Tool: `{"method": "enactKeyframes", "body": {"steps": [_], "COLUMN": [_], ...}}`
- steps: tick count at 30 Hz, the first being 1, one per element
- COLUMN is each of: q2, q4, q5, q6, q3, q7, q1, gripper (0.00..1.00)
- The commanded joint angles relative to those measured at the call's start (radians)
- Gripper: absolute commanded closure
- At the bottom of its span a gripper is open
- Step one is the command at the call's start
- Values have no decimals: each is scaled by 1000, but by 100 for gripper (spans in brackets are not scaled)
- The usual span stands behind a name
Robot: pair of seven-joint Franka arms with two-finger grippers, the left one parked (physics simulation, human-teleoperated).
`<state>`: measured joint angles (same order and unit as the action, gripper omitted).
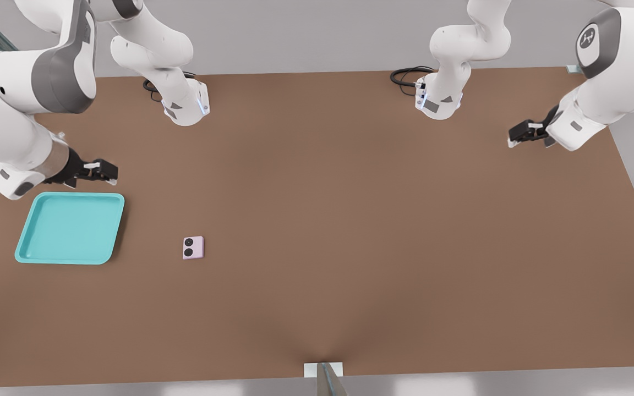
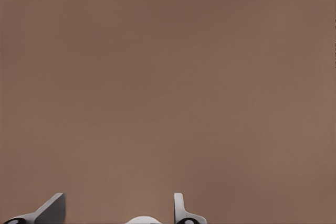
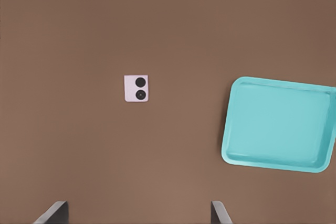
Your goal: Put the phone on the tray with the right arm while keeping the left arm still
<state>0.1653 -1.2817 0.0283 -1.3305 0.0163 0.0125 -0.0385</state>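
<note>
On the brown table (image 1: 350, 220), toward the front view's left, sits the tray (image 1: 69, 227), a shallow turquoise square with rounded corners and a raised rim; nothing lies in it, and its pale floor shows bare in both the front view and the right wrist view. The phone (image 1: 193, 247) rests flat on the table well apart from the tray, to the tray's right in the front view, its two round black lenses facing up and stacked along one edge. In the right wrist view the same phone (image 3: 136, 88) lies on open table with the tray (image 3: 278, 124) off to one side, the tray's far corner cut off by the picture's edge. The right arm (image 1: 14, 110) reaches in from the front view's left, and its gripper (image 1: 109, 171) hangs above the table just beyond the tray's far rim, not over the phone and touching neither thing. Its fingers stand apart: the right wrist view shows the two grey fingertips (image 3: 52, 213) widely spaced with bare table between them, holding nothing. Only the tips of those fingers show there; the rest is cut off by the picture's edge. In the front view the gripper is seen side-on, so the gap between its fingers is hard to make out there. Much of the right arm runs out of the picture at the top and left. A black cable (image 1: 154, 88) curls behind the arm's base (image 1: 187, 107), partly hidden by it.
</note>
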Motion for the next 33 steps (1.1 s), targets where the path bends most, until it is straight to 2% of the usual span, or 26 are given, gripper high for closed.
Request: {"method": "enactKeyframes", "body": {"steps": [1, 4, 7, 9, 11, 16, 19, 22, 31, 32, 33], "q2": [-3, 40, 178, 210, 224, 341, 391, 402, 453, 453, 453], "q4": [2, 2, -27, -194, -361, -508, -519, -616, -651, -651, -653], "q5": [5, 5, -10, -16, -11, -16, -16, -16, -16, -14, -14], "q6": [-99, -108, -300, -535, -745, -1023, -1070, -1228, -1293, -1291, -1291], "q3": [1, 2, 2, 27, 34, 34, 34, 40, 42, 43, 45], "q7": [-28, -29, -29, -46, -158, -213, -229, -226, -223, -223, -221], "q1": [-1, -14, -81, -92, -112, -104, -97, -63, -44, -46, -46], "gripper": [0, 0, 0, 0, 0, 0, 0, 0, 0, 5, 14]}}
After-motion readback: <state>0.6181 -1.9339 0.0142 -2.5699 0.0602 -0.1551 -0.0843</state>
